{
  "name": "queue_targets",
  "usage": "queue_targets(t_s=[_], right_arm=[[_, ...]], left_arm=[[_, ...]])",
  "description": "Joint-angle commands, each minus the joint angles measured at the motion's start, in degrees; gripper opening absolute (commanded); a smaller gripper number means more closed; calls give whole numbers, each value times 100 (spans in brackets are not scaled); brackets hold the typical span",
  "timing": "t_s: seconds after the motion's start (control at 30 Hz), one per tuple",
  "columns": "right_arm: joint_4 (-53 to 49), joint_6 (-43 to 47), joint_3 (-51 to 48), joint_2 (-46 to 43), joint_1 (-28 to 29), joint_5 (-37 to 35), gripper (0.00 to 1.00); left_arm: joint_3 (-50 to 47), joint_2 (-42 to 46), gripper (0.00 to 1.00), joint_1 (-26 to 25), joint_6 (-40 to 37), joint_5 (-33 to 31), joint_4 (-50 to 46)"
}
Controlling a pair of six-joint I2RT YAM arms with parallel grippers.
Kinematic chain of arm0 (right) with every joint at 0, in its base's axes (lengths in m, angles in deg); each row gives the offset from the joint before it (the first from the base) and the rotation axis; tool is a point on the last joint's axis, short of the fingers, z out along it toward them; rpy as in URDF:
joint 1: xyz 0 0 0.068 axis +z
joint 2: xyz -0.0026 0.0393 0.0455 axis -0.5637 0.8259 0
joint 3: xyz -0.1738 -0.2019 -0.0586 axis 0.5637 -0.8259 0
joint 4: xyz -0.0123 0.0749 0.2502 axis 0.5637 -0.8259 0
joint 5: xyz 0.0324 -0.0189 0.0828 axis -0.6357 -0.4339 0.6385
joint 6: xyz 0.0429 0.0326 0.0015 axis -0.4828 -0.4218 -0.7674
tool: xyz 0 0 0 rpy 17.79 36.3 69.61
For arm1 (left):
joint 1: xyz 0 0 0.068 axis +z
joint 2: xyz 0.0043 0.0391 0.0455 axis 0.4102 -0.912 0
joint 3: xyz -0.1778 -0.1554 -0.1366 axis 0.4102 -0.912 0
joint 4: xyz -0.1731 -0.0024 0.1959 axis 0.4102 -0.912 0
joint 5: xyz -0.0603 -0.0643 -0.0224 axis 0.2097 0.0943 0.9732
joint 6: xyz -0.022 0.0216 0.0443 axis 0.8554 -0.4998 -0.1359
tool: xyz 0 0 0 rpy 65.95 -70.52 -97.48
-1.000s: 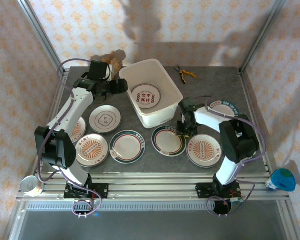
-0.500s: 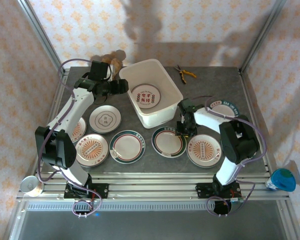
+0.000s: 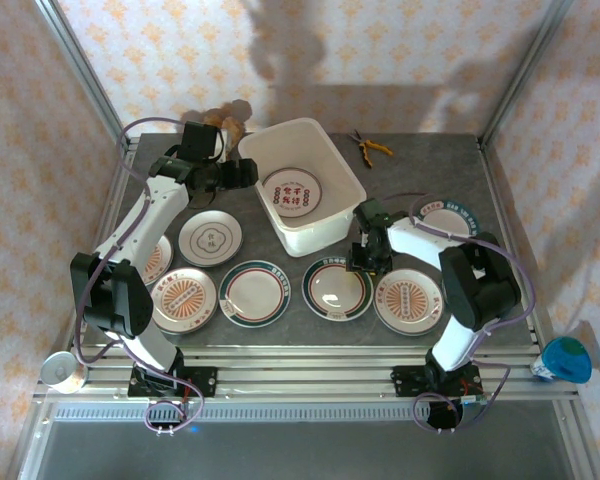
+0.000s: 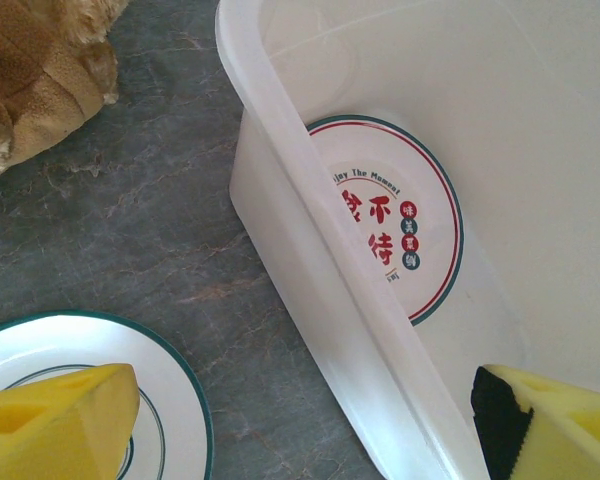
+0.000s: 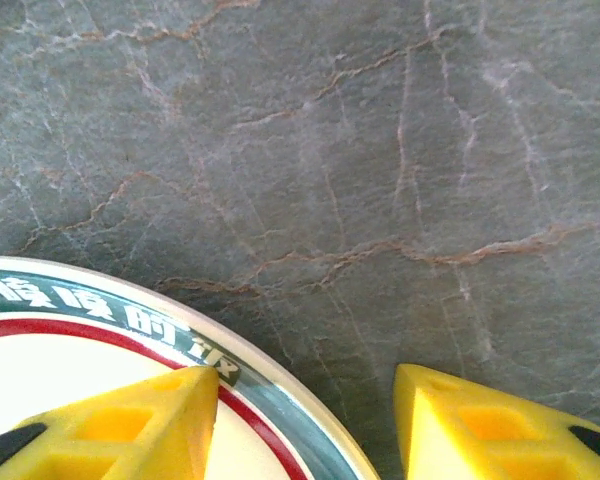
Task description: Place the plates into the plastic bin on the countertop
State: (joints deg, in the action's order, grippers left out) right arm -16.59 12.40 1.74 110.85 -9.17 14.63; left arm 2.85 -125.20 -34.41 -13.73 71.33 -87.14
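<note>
Astride the plate (image 5: 130, 325) rim, right end effector (image 5: 302, 395) sits apart; left end effector (image 4: 300, 410), apart, straddles bin (image 4: 280, 150) wall.

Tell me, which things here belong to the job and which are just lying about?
Job: plates, bin, countertop.
Lying about: pliers, plush toy, metal tin, blue object.
</note>
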Motion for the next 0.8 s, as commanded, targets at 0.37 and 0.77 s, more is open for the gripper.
queue_targets(t_s=[0.37,0.77], right_arm=[[-440,-119,-175,-105,89,50,41],[-304,-280,-304,-361,90,81,31]], left_arm=[[-12,-72,89,-36,-4,-16,18],[14,-85,89,-37,-20,2,9]])
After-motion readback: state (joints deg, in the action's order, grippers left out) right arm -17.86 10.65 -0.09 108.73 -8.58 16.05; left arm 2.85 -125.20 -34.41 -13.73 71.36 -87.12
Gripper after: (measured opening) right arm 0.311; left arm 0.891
